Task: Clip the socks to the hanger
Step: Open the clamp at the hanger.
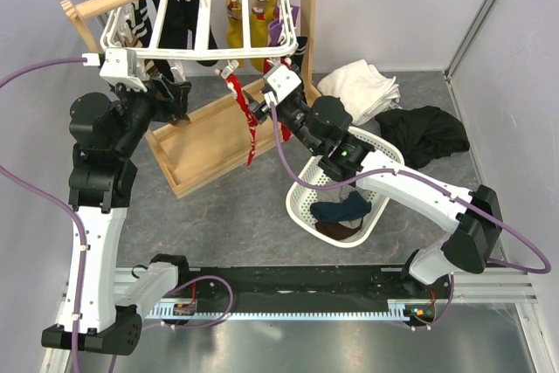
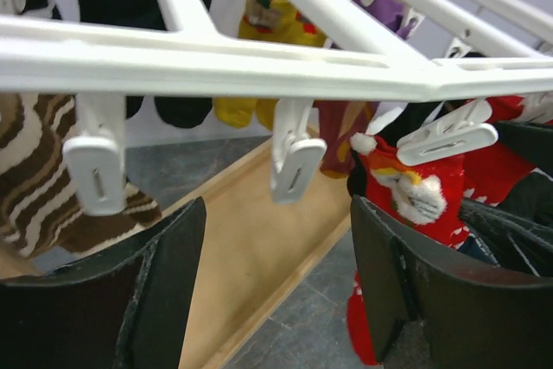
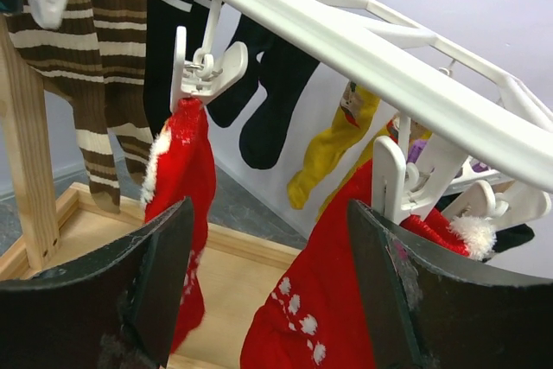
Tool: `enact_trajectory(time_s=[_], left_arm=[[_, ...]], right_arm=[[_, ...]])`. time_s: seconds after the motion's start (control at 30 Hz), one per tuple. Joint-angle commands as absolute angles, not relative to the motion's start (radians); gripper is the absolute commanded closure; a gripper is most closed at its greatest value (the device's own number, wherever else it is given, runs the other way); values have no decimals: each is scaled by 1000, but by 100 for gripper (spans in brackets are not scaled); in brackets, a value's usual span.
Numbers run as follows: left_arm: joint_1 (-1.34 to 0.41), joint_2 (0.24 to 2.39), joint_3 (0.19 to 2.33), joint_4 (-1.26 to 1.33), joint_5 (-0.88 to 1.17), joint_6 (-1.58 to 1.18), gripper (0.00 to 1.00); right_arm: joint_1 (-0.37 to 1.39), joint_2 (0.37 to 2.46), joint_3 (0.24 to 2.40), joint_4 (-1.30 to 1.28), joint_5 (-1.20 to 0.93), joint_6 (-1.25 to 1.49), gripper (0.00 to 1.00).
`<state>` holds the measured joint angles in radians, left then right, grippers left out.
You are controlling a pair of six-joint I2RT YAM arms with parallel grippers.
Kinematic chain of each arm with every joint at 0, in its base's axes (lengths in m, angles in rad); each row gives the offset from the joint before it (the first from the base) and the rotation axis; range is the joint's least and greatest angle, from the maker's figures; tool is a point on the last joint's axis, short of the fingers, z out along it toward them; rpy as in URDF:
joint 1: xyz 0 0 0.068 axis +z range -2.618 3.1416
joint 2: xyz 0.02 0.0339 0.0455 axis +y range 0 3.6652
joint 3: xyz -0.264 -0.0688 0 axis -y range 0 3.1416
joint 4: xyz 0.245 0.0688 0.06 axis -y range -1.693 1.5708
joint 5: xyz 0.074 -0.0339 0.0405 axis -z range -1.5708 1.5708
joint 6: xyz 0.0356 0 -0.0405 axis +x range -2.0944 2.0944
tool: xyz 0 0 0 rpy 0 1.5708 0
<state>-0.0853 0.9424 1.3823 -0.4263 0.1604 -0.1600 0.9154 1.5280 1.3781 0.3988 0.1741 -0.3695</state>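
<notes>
L wrist: your L gripper [image 2: 276, 291] fills the bottom of the view, fingers [image 2: 130, 300] wide apart w/ nothing btwn them. The hanger [image 2: 259, 62] rail runs just above. Two pegs [image 2: 294, 166] dangle over the gap, both bare. A red sock [image 2: 406, 196] hangs just past the right finger, under a third peg. A striped sock [image 2: 34, 170] hangs out past the left finger.

R wrist: your R gripper [image 3: 272, 283] is spread too, gripping nothing. One red sock [image 3: 186, 170] hangs pinched in a peg above the left finger. A 2nd red sock [image 3: 320, 300] hangs just beyond the gap, its top at a peg. Can't tell if it's pinched.

Top: both grippers sit under the hanger's [image 1: 201, 15] near edge, L gripper [image 1: 173, 95] left, R gripper [image 1: 255, 113] right. A red sock [image 1: 249, 133] hangs at the R tips, over the stand [image 1: 205, 150]. The basket [image 1: 297, 203] sits under the R forearm.
</notes>
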Motion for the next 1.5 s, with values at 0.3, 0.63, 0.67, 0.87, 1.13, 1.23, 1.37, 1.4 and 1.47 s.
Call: enact_trajectory(time_s=[0.3,0.63,0.67,0.87,1.13,1.23,1.37,1.4,1.47], left_arm=[[-80,976,1430,-270,203,-137,47],[-80,991,1444,-261,248,-144,56],[-80,992,1442,-262,241,-144,56],[-80,1009,1442,-241,268,-164,57],[-80,1023,1447,-218,287,-167,70],[-81,1023,1447,-215,308,-169,75],[-81,1019,1447,-216,330,-169,88],[-81,1019,1447,-216,333,-170,92],[-83,1012,1443,-216,337,-181,93]], right_arm=[[871,1470,1330,462,107,-331,19],[861,1454,1312,463,80,-316,18],[861,1451,1310,463,77,-316,18],[857,1442,1292,471,58,-304,17],[851,1425,1270,482,46,-304,16],[851,1414,1262,486,41,-301,16],[850,1398,1253,485,25,-301,16],[850,1393,1253,477,14,-299,16],[850,1376,1255,469,3,-299,16]])
